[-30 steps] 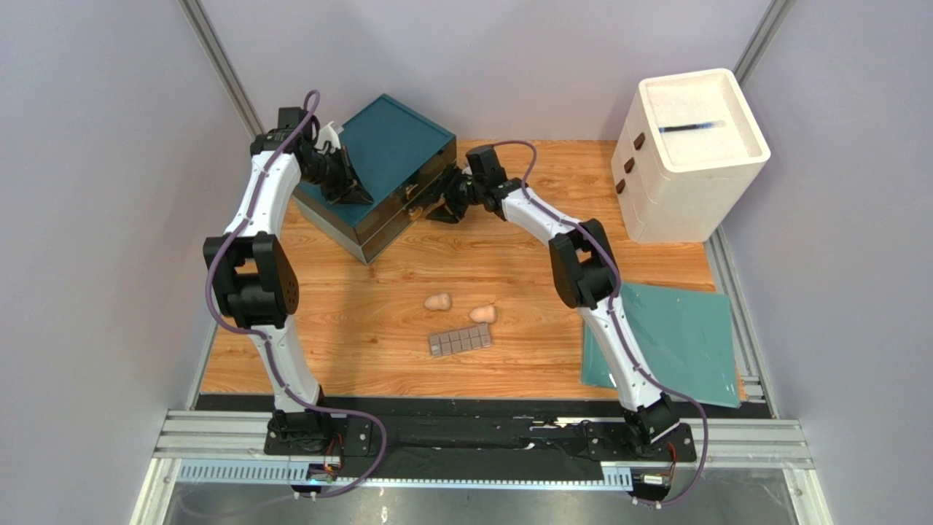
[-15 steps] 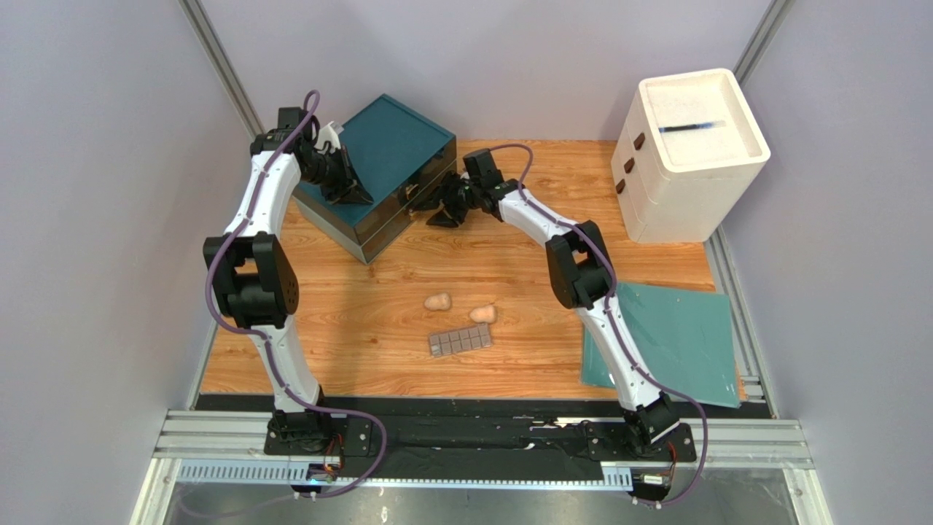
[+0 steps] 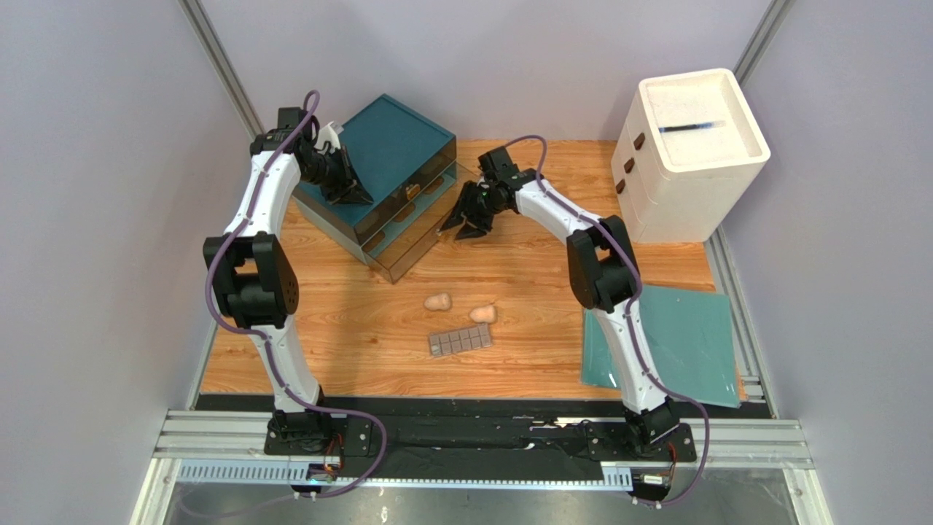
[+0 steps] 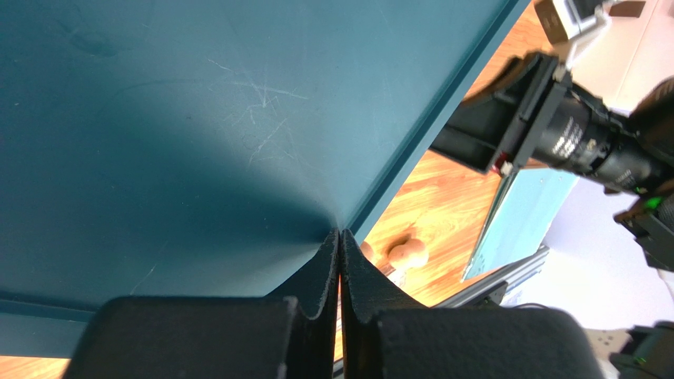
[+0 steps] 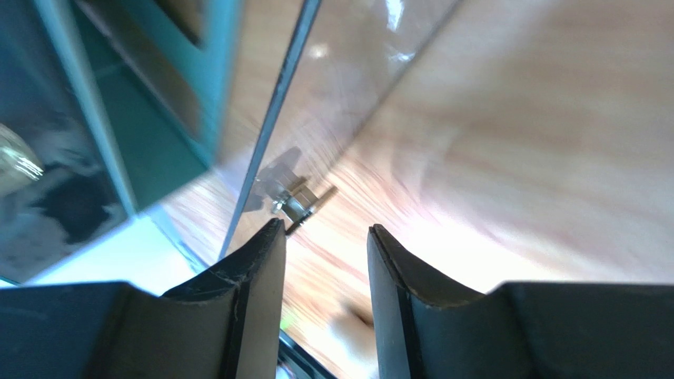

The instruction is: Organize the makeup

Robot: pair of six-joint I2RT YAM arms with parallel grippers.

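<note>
a: where is the makeup in relation to the teal drawer box (image 3: 386, 148)?

b: out on the wooden table (image 3: 329, 328), on the near side of the box and well apart from it. two peach sponges (image 3: 438, 300) lie side by side but not touching. the grey-brown palette (image 3: 460, 342) lies flat just past them, farther still from the box. the small bottles cannot be made out.

a: and the box itself?

b: two clear-fronted drawers (image 3: 407, 249) are set in its near right face, the lower one standing out and the upper one shut.

a: what is the left gripper (image 4: 339, 233) doing?

b: it is pressed closed, finger against finger, with nothing between. its tips sit against the top of the box at the near edge.

a: and the right gripper (image 5: 324, 229)?

b: it hovers just off the right side of the box, beside the protruding drawer. its jaws stand apart and the gap holds nothing. a small metal knob (image 5: 297, 197) on a drawer front sits just beyond the tip of one finger (image 5: 253, 276). whether they touch cannot be told.
</note>
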